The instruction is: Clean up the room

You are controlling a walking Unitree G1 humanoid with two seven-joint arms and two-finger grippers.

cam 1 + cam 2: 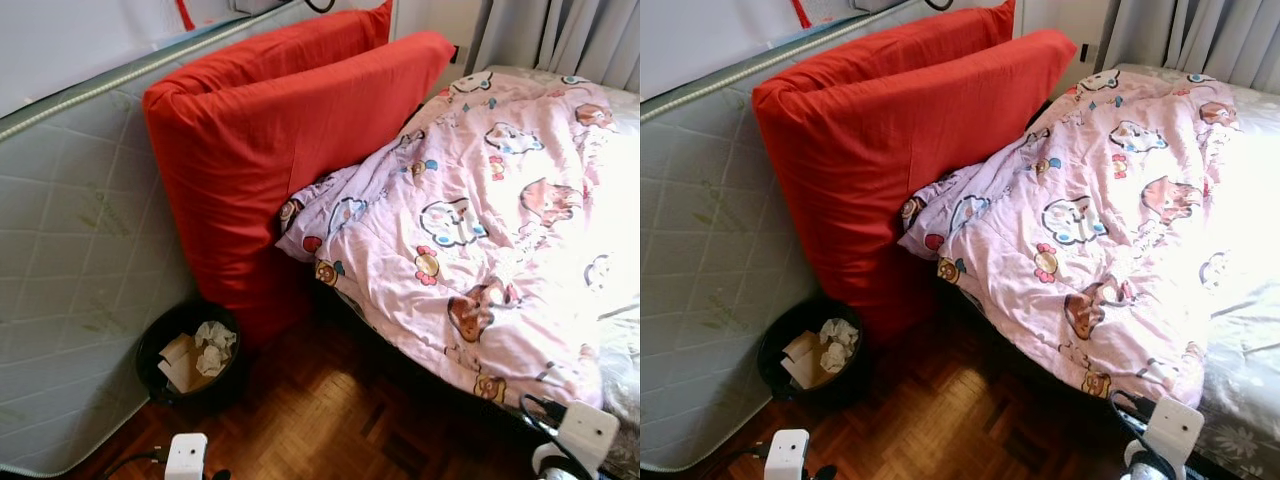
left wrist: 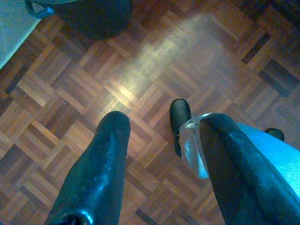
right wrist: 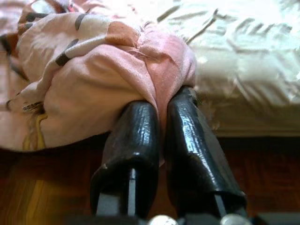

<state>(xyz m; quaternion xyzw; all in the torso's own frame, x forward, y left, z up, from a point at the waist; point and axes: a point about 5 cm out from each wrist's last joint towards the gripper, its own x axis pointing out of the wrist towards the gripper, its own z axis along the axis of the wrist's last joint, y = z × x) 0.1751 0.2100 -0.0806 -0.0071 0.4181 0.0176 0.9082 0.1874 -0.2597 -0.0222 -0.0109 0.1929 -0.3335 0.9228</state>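
The right gripper (image 3: 161, 108) has its two fingers pinched together on a fold of the quilt (image 1: 480, 230), at the corner that droops over the near side of the bed (image 3: 243, 70). A thin tongue of pink cloth runs down between the black fingers, so the hold is on the hem only. The left gripper (image 2: 150, 126) hangs idle above the parquet floor (image 1: 330, 420), its fingers spread apart and empty.

The quilt lies rumpled across the bed, its far edge pushed up against a folded red cushion (image 1: 290, 140) that leans on a mattress (image 1: 70, 260) stood on its side. Just beside the cushion, on the floor, sits a black bin (image 1: 190, 352) with crumpled paper inside.

The quilt looks padded, soft and light, with no stiffness at all: it will likely sag, drag and bunch rather than slide as a sheet. One pinched corner will probably only stretch that corner, so a second hold further along the same hem, by the left gripper, would spread it better. The cloth may slip from so shallow a pinch.
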